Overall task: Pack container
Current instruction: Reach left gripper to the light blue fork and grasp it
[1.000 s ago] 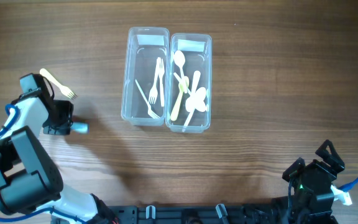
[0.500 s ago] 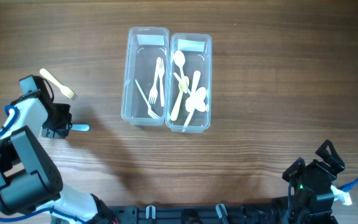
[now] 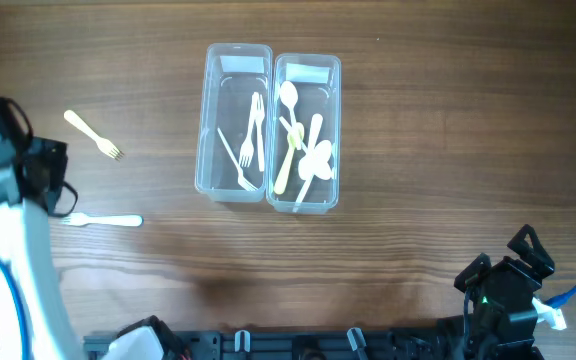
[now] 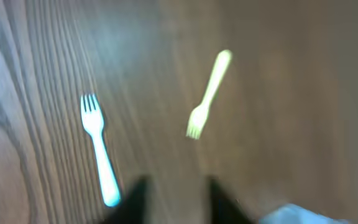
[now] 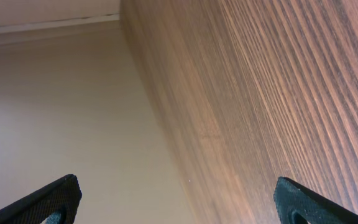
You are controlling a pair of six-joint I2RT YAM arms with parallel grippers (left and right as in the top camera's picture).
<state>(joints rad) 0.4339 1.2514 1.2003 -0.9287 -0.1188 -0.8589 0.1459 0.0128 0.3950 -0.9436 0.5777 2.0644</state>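
Two clear containers stand side by side at the table's middle: the left one (image 3: 234, 122) holds white forks, the right one (image 3: 307, 132) holds spoons. A white fork (image 3: 103, 220) lies on the table at the left, also in the left wrist view (image 4: 98, 149). A cream fork (image 3: 94, 135) lies above it, also in the left wrist view (image 4: 207, 93). My left gripper (image 3: 53, 180) is raised at the far left edge, open and empty (image 4: 174, 202), apart from both forks. My right gripper (image 3: 513, 270) is parked at the front right, open and empty (image 5: 179, 202).
The table's front edge runs along the bottom with a black rail (image 3: 298, 345). Bare wood surrounds the containers. The right wrist view shows only the table edge and a beige wall.
My left gripper has let go of the white fork, which now lies flat on the table. The left arm has risen and pulled back to the left. The right arm has not moved.
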